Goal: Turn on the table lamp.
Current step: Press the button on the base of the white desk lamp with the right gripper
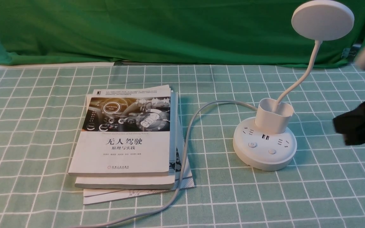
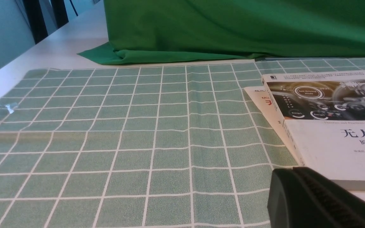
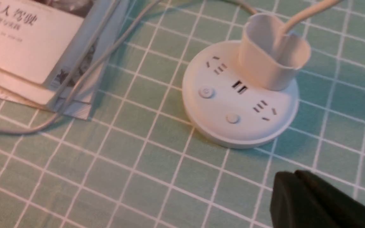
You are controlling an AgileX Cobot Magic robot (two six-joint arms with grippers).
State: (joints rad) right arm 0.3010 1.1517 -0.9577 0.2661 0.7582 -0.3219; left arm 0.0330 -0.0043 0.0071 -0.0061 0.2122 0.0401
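Right of centre in the front view you've got the white table lamp (image 1: 265, 145), round base on the checked cloth (image 1: 214, 196), disc head up at the upper right! Your right gripper (image 3: 291, 174) is clenched on nothing, well apart from the lamp at the right edge; your left gripper (image 2: 291, 171) pokes into its wrist view's lower right, fingertips together, empty.

Books (image 1: 122, 152) stacked on gridded cloth (image 1: 214, 196); green drape (image 1: 169, 31) behind; white surface (image 2: 84, 34) beyond cloth.
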